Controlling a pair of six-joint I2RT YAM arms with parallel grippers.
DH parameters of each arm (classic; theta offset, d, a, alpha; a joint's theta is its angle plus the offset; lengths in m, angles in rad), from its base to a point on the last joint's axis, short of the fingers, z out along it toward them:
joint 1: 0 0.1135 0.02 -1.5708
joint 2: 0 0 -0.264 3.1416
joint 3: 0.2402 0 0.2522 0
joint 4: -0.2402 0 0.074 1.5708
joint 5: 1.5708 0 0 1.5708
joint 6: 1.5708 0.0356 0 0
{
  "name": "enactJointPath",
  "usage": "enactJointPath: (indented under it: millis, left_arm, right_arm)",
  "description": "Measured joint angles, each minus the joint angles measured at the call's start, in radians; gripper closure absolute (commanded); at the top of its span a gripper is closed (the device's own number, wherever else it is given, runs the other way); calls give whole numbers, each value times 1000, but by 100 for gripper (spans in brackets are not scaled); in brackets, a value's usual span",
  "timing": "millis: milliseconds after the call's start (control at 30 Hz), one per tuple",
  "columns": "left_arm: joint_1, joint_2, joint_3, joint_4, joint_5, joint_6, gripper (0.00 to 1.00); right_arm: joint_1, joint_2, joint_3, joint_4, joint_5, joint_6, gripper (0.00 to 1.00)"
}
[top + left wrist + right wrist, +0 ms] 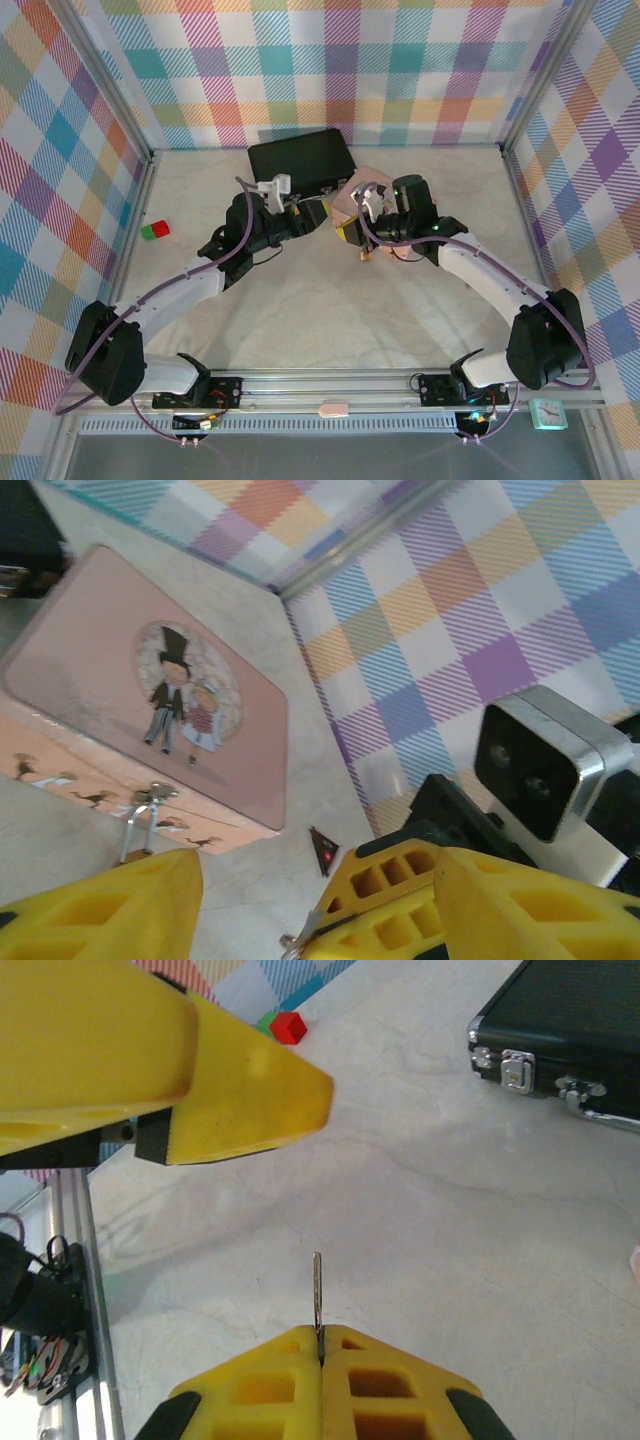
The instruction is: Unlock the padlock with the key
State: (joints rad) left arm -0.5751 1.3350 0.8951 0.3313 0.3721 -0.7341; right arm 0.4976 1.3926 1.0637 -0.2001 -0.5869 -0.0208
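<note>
The tiny brass padlock point(137, 832) hangs by its silver shackle from the clasp on the front of the pink box point(150, 670). My right gripper point(321, 1332) is shut on the thin grey key point(317, 1290), whose blade sticks straight out of the fingertips. In the left wrist view the key point(300, 935) pokes out of the right gripper point(335, 920), a short way right of the padlock. My left gripper point(320, 870) is open, and the right gripper's tip lies just beyond its yellow fingers point(100, 905). In the top view both grippers, left point(305, 213) and right point(355, 235), meet in front of the pink box point(345, 195).
A black case point(300, 160) with silver latches lies behind the pink box. Red and green blocks point(153, 231) sit at the far left by the wall. A small dark triangular bit point(323, 848) lies on the table near the box's corner. The checked walls enclose the table.
</note>
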Motion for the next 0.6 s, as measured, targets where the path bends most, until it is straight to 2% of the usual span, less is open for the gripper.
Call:
enactJointPath:
  millis: [200,433,533,600]
  left_arm:
    - [-1,64,18,26,104,29,52]
    - [-8,74,18,79,179,32,56]
    - [-8,74,18,94,196,30,68]
    - [-9,74,18,99,205,23,81]
  right_arm:
    - [-1,4,53,-45,-80,-21,100]
    - [-28,19,57,-48,-171,-9,100]
    - [-34,36,58,-48,-189,3,100]
    - [-38,43,59,-48,-197,9,100]
